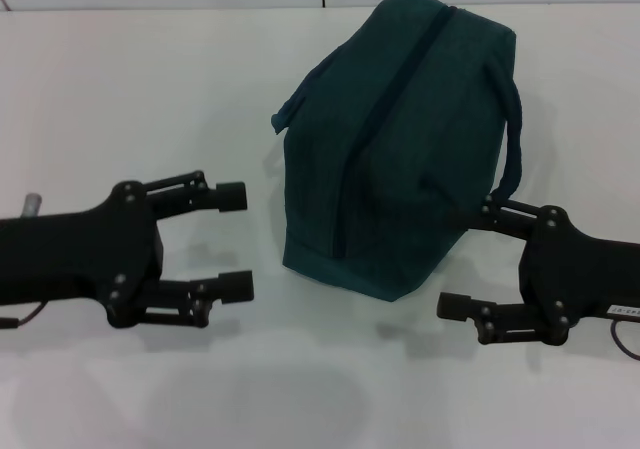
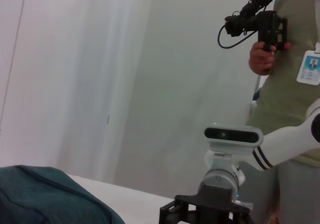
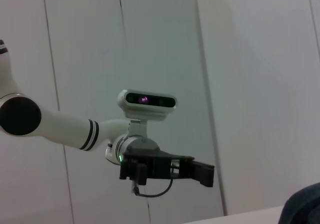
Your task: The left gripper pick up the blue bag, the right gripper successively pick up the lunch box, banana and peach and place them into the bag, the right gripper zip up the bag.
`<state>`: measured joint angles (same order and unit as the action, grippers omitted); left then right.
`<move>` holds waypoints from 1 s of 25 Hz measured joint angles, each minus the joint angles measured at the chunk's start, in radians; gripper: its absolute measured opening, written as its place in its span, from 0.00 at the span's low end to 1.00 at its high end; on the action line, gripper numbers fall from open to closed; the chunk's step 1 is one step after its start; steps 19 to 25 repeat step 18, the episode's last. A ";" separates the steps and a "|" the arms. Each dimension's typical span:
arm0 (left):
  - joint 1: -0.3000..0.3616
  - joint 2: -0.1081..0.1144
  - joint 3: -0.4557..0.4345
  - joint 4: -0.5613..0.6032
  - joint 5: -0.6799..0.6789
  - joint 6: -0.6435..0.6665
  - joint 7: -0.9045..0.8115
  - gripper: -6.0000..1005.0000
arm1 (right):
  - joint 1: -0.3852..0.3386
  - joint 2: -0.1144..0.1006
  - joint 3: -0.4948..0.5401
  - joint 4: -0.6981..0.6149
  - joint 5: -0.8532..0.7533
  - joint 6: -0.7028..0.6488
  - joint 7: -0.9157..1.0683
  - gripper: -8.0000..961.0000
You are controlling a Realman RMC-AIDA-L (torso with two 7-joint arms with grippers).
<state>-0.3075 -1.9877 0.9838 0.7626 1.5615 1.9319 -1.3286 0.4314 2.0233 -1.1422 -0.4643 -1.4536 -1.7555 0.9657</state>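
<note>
Two tools, left tool (image 1: 238, 241) at 9 o'clock, right tool (image 1: 463, 259) at 4 o'clock of zipped blue bag (image 1: 400, 149), both spread wide, empty, above white surface (image 1: 130, 99).

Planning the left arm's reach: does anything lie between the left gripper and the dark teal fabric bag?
Nothing visible does. The open left gripper faces the dark teal fabric bag across bare white table. The open right gripper sits at the bag's other side.
</note>
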 joint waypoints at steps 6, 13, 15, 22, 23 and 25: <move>0.002 -0.001 0.006 -0.026 0.004 0.007 0.016 0.89 | 0.008 0.001 -0.010 0.000 0.003 0.008 0.001 0.89; 0.003 -0.001 0.007 -0.027 0.015 0.013 0.017 0.89 | 0.010 0.001 -0.010 -0.001 0.004 0.009 0.001 0.89; 0.003 -0.001 0.007 -0.028 0.015 0.014 0.017 0.89 | 0.010 0.001 -0.010 -0.001 0.005 0.009 0.001 0.89; 0.004 -0.001 0.007 -0.029 0.016 0.016 0.017 0.89 | 0.010 0.002 -0.009 -0.001 0.006 0.006 0.001 0.89; 0.004 -0.001 0.007 -0.029 0.016 0.016 0.017 0.89 | 0.010 0.002 -0.009 -0.001 0.006 0.006 0.001 0.89; 0.004 -0.001 0.007 -0.029 0.016 0.016 0.017 0.89 | 0.010 0.002 -0.009 -0.001 0.006 0.006 0.001 0.89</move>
